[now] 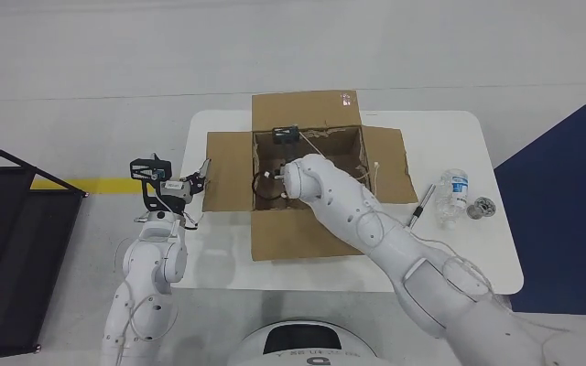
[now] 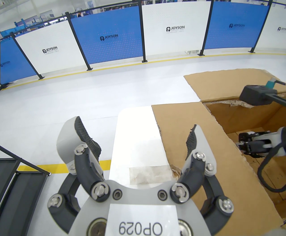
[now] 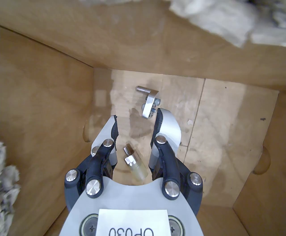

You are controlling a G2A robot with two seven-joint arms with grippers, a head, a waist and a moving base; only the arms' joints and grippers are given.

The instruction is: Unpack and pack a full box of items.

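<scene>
An open cardboard box (image 1: 229,174) stands on the white table (image 1: 449,128) with its flaps spread. My right gripper (image 3: 136,115) is open low inside the box, above the box floor (image 3: 223,125). A small metal bracket with a pin (image 3: 149,102) lies just beyond its fingertips, close to one finger (image 3: 166,125). A small threaded fitting with a clear body (image 3: 134,164) lies between the fingers nearer the wrist. My left gripper (image 2: 136,131) is open and holds nothing, beside the box's left flap (image 2: 201,161) over the table's edge.
A water bottle (image 1: 451,194), a pen (image 1: 421,207) and a small round item (image 1: 480,209) lie on the table right of the box. My right wrist's camera sits at the box's far rim. The box's rim is torn. A black rack (image 1: 27,247) stands left.
</scene>
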